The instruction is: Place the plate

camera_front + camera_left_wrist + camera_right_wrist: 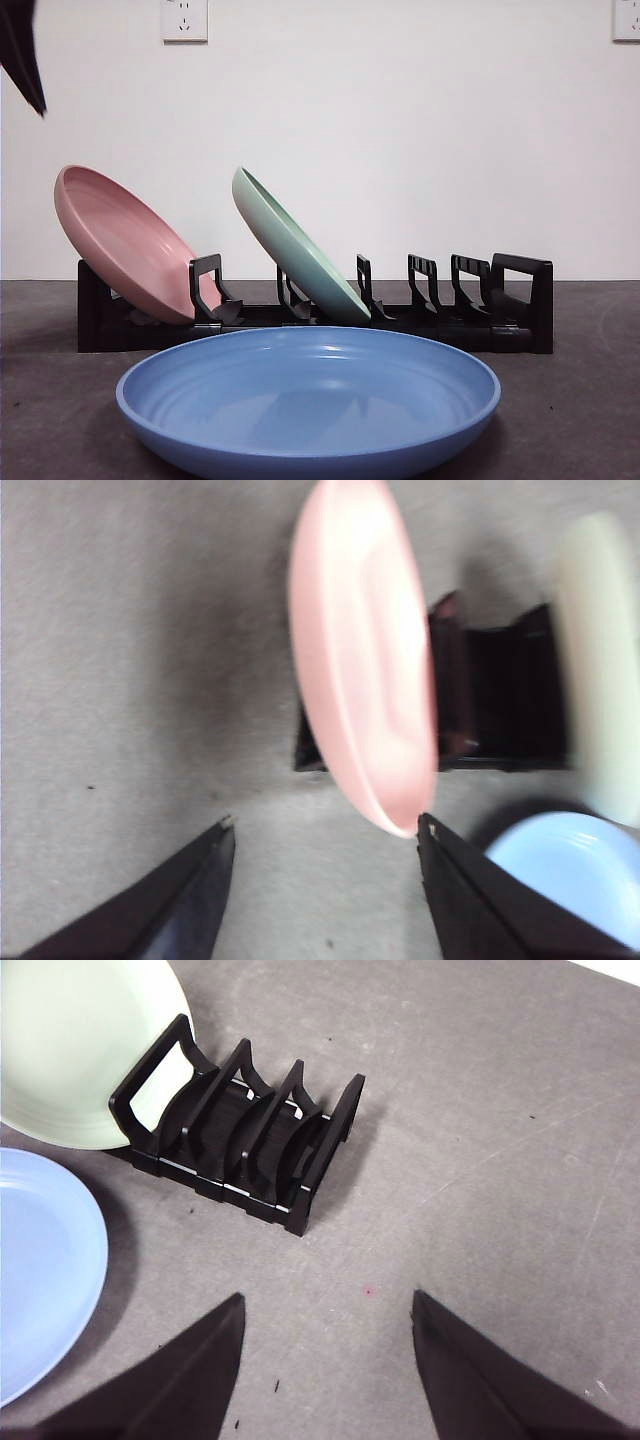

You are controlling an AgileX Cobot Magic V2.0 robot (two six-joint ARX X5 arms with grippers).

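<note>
A blue plate (310,395) lies flat on the table in front of a black dish rack (520,300). A pink plate (125,245) leans in the rack's left end slot and a pale green plate (295,250) leans in a slot near the middle. My left gripper (325,825) is open and empty, above the table beside the pink plate (365,660); it shows as a black tip (22,50) at the top left of the front view. My right gripper (328,1300) is open and empty above bare table, near the rack's free end (250,1140).
The rack's slots to the right of the green plate stand free. Grey table (500,1160) stretches beyond the rack's right end. A white wall with sockets (184,18) stands behind.
</note>
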